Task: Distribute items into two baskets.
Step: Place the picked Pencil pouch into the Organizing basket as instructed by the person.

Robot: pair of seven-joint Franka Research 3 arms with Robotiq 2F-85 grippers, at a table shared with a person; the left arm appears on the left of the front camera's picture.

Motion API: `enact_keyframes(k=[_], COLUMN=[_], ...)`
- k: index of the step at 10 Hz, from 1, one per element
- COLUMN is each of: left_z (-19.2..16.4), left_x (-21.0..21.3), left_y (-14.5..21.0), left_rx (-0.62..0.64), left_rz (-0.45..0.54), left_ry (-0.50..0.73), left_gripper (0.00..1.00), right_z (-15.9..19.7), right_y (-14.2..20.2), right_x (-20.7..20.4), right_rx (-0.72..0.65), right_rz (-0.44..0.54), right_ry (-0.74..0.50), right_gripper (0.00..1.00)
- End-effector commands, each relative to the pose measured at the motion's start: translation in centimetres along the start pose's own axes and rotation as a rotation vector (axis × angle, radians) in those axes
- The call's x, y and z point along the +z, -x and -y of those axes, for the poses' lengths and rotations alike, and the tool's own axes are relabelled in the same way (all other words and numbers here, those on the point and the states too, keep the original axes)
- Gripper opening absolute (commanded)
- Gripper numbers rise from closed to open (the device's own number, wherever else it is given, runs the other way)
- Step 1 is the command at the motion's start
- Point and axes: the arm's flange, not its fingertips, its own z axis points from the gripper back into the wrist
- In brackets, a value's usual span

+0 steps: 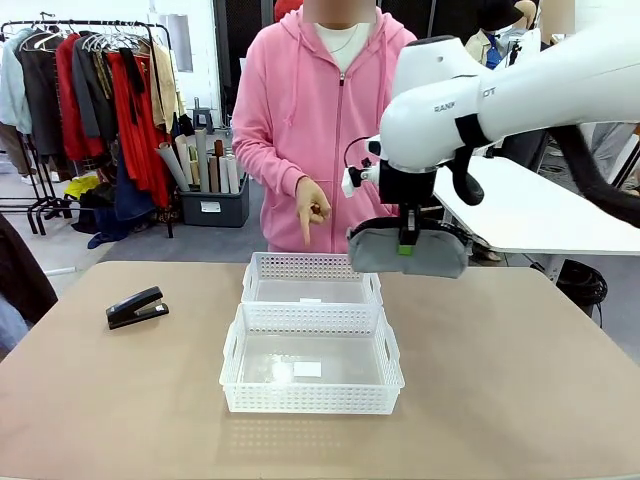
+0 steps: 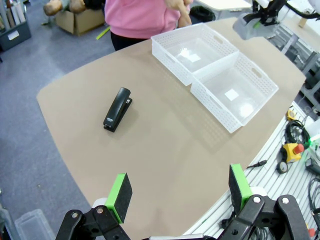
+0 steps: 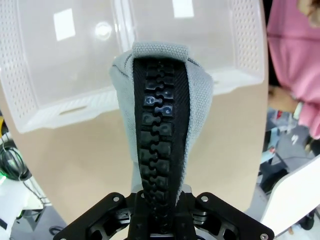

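Tan table (image 1: 520, 390), pouch (image 1: 442, 258) clamped in right end effector (image 1: 407, 243)

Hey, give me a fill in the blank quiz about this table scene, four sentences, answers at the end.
1. The right gripper is shut on the grey zippered ____.
2. On the table, the black stapler lies to the robot's ____ of the baskets.
3. The near basket and the far basket are both ____.
4. The left gripper is ____.

Answers: pouch; left; empty; open.
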Motion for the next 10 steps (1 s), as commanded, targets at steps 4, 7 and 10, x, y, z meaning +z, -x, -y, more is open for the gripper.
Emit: enact_keyframes(k=[4,7,10], left_z=[0.1,0.1,0.1], left_x=[0.0,0.0,0.0], left_y=[0.0,0.0,0.0], left_rx=[-0.002,-0.002,-0.002], left_rz=[0.007,0.007,0.007], left_ry=[0.006,0.006,0.006], left_gripper=[1.0,1.0,1.0], right_z=[3.1,5.6,7.2], right_y=[-4.9,-7.5,-10.7], right_x=[-1.8,-2.7,-3.8], right_rx=[0.044,0.074,0.113], right_rz=[0.07,0.086,0.089], right_ry=[-0.013,-0.031,-0.045], right_gripper=[0.0,0.0,0.0])
